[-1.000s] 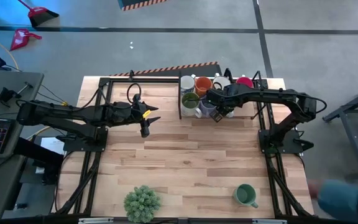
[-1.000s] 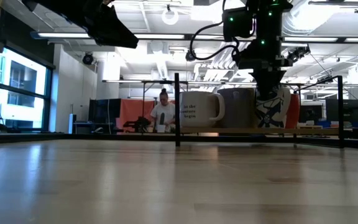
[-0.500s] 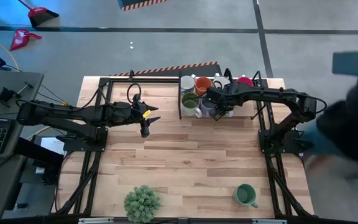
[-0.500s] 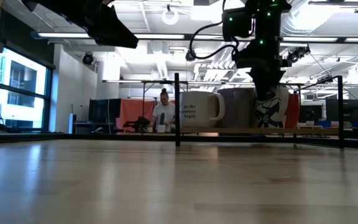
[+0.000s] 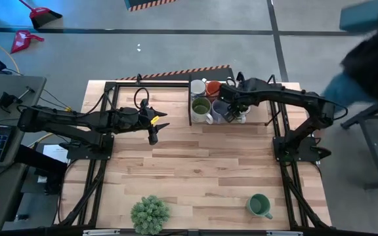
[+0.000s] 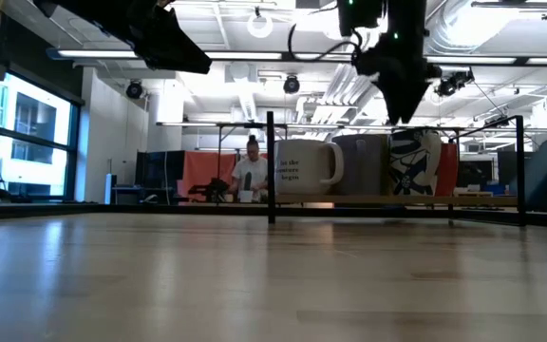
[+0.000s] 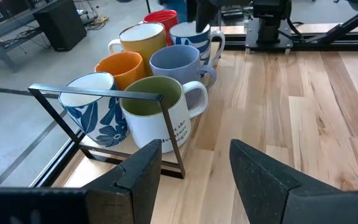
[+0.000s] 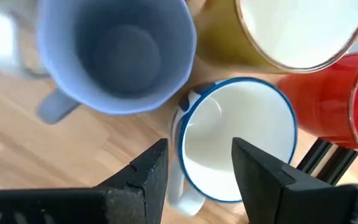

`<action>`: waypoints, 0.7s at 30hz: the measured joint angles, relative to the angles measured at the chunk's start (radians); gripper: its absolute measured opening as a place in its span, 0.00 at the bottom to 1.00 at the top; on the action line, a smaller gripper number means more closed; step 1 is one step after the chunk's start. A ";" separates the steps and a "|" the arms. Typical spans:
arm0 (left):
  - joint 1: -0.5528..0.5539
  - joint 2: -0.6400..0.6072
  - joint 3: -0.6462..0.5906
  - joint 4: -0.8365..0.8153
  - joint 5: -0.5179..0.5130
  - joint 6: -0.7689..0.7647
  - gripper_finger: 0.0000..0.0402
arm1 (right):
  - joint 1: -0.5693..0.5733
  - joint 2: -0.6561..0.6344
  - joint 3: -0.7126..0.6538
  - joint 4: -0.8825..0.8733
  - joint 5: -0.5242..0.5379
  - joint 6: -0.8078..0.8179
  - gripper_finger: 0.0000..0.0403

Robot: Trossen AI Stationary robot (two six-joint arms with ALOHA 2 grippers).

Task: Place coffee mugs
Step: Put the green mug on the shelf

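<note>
Several coffee mugs [image 5: 216,101] stand bunched upright inside a black frame at the table's far edge. In the left wrist view I see a white one with an olive inside [image 7: 157,118], a blue-flowered one [image 7: 95,115], and orange [image 7: 123,68], blue-grey [image 7: 179,65], mustard-yellow [image 7: 142,40] and red [image 7: 161,17] ones. A dark green mug [image 5: 260,206] stands alone near the table's near right corner. My right gripper [image 8: 197,168] hangs open above a white, blue-rimmed mug [image 8: 238,140], clear of it [image 6: 402,112]. My left gripper [image 7: 194,171] is open, left of the frame [image 5: 153,136].
A bushy potted plant [image 5: 150,214] stands at the near edge, left of centre. The black frame's post [image 6: 271,166] and rail [image 7: 98,93] border the mugs. A person [image 5: 373,39] passes beyond the table's right side. Bare wood [image 5: 202,164] lies between the arms.
My right gripper has risen from beside the patterned mug to just above the mugs' rims, shifting slightly toward the far edge. The mugs have stayed where they stood. A person has moved along the table's right side.
</note>
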 joint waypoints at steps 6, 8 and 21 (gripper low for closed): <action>0.000 0.000 0.000 0.000 0.000 0.000 0.45 | 0.017 0.000 0.091 -0.069 -0.033 0.032 0.38; 0.000 0.000 0.000 0.000 0.000 0.000 0.45 | 0.029 0.000 0.104 -0.080 -0.044 0.042 0.38; 0.000 0.000 0.000 0.001 0.000 0.001 0.45 | 0.055 0.000 0.119 -0.039 -0.055 0.042 0.38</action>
